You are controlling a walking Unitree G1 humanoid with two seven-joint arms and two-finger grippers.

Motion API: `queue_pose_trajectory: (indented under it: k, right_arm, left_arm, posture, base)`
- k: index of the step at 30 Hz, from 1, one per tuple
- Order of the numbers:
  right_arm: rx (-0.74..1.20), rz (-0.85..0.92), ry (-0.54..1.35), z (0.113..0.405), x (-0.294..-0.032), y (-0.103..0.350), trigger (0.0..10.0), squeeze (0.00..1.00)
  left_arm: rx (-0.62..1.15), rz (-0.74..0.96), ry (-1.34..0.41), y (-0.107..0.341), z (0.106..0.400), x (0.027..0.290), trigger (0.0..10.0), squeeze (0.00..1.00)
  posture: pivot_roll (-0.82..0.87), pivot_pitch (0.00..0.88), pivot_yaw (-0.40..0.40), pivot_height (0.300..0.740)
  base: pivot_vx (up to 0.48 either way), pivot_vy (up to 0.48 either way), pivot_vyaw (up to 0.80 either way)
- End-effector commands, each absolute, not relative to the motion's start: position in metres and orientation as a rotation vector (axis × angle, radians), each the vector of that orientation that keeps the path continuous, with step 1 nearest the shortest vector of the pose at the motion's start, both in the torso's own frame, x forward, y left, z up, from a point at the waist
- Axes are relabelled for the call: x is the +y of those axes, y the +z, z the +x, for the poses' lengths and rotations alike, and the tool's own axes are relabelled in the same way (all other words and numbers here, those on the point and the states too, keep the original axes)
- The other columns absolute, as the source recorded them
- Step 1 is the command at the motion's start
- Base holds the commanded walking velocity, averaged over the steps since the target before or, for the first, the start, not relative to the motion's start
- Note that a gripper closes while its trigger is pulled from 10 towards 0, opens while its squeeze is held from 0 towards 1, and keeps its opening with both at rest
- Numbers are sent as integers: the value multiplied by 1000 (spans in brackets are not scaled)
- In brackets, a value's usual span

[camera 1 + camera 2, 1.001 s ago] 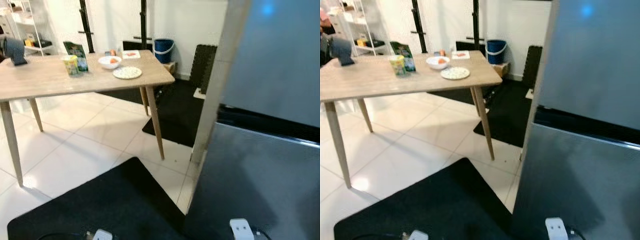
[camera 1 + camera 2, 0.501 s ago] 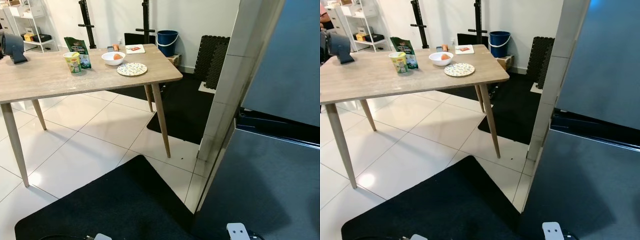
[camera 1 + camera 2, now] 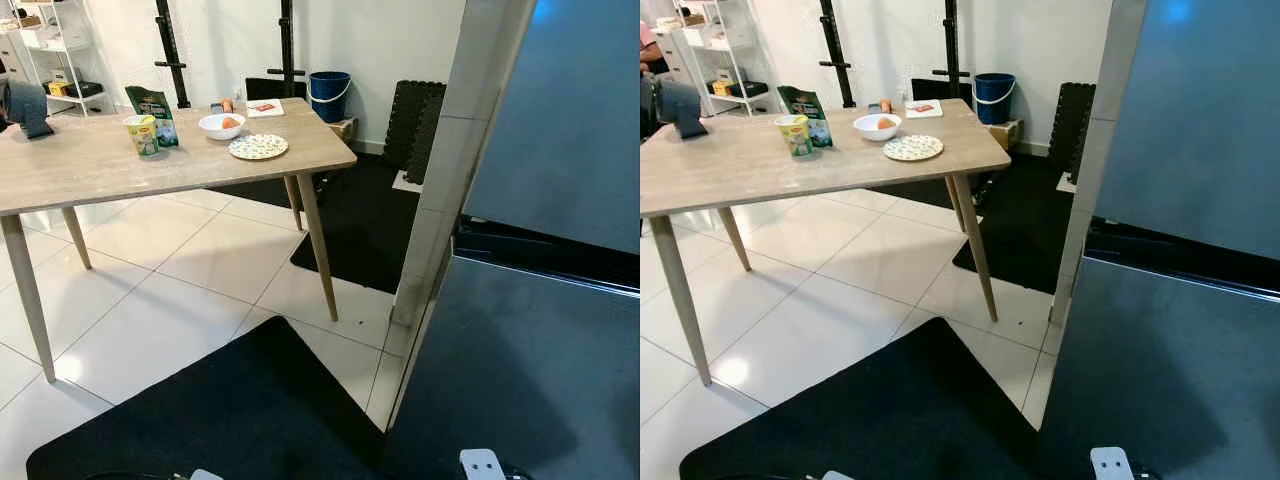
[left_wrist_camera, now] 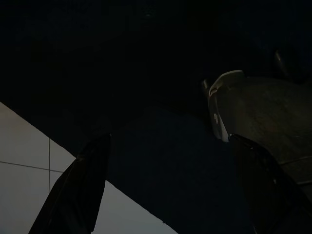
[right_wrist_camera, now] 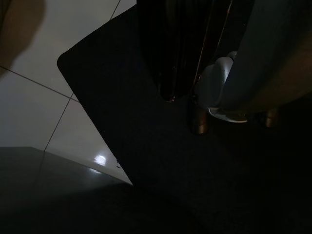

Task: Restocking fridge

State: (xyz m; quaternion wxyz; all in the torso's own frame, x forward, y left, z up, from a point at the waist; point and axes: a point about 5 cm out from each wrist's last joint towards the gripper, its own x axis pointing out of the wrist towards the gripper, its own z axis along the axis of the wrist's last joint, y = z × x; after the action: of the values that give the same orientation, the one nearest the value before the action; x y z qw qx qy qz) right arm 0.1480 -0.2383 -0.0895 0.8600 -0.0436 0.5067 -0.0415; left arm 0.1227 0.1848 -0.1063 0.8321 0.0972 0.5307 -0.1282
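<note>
Grey two-door fridge (image 3: 540, 300) stood at right, close before the camera. Long wooden table (image 3: 90, 165) stood at left, bearing a green pouch (image 3: 152, 108), a yellow cup (image 3: 142, 134) before it, a white bowl (image 3: 221, 125) and a patterned plate (image 3: 258, 147) rightward. Blue bucket (image 3: 329, 96) sat behind the table, by the wall. Black floor mat (image 3: 230, 420) lay nearest, left of the fridge.

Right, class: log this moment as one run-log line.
phase: at fridge | door: shut | left pincer: open, idle | table: bowl, plate, cup

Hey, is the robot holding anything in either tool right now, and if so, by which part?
Nothing is held. The left tool hangs over the black floor mat with its fingers spread and nothing between them. The right tool's fingers cannot be made out.
</note>
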Motion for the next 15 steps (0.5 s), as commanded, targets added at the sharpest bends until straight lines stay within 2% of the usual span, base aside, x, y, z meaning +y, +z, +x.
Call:
queue_pose_trajectory:
  k: [1,15]
  right_arm:
    - [1072,-103,-84,148,-239,-89,10000,0]
    - [1079,-105,-82,146,-237,-91,10000,0]
  left_arm:
    - [1165,206,-296,-110,113,182,10000,0]
    - [1157,198,-304,-109,117,179,10000,0]
  posture:
    - [-5,0,11,740]
    - [-6,0,4,740]
  base:
    - [0,0,0]
    - [0,0,0]
